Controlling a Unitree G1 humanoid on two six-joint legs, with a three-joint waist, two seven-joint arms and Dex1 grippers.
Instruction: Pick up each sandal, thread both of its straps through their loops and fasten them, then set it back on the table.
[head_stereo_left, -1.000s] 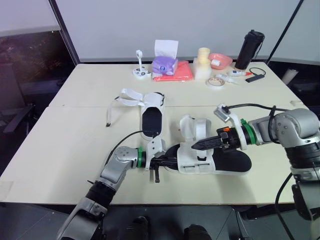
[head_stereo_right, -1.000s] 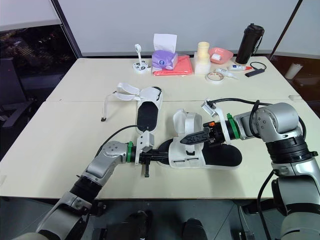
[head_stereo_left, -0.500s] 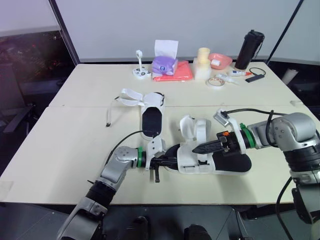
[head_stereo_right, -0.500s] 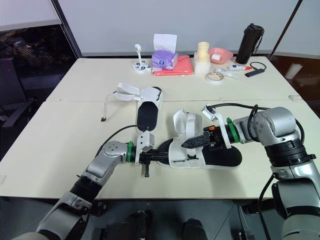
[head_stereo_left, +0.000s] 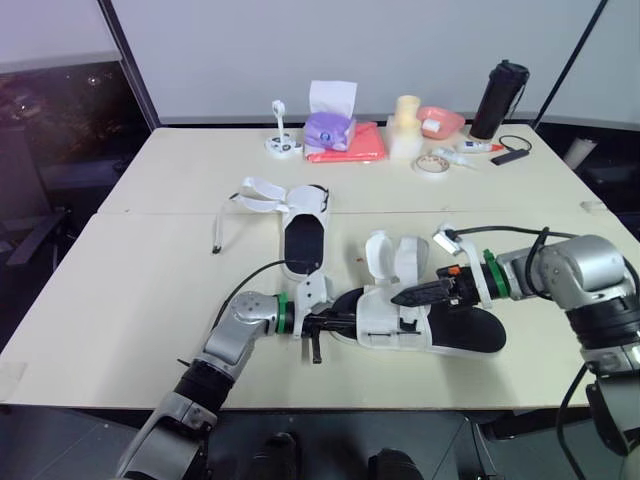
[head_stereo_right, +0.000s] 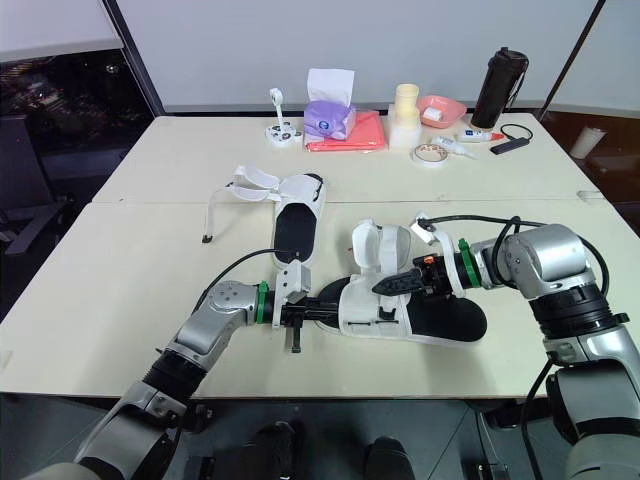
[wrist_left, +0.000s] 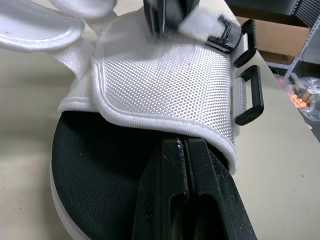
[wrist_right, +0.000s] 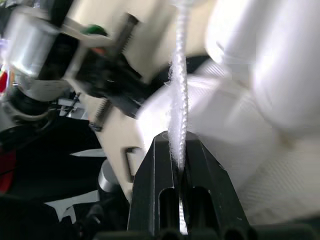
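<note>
A sandal (head_stereo_left: 450, 330) with a black sole and white woven upper lies at the table's near edge. My left gripper (head_stereo_left: 335, 322) is shut on nothing at its toe end; in the left wrist view the fingers (wrist_left: 200, 165) sit against the sole's rim beneath the white upper (wrist_left: 165, 85), beside two black loops (wrist_left: 250, 95). My right gripper (head_stereo_left: 398, 297) is shut on a white strap (wrist_right: 178, 95) over the upper, whose flaps (head_stereo_left: 395, 255) stand up. The second sandal (head_stereo_left: 303, 235) lies flat farther back with its straps (head_stereo_left: 255, 195) spread loose.
Along the far edge stand a purple tissue box (head_stereo_left: 330, 128), a red cloth (head_stereo_left: 350, 147), a cream cylinder (head_stereo_left: 405, 128), a pink bowl (head_stereo_left: 440, 120), a tape roll (head_stereo_left: 432, 163) and a black bottle (head_stereo_left: 497, 98). The near sandal lies close to the table's front edge.
My right gripper has shifted a little to the right and lower with the strap, and the near sandal has slid slightly right with it. The left gripper keeps its place.
</note>
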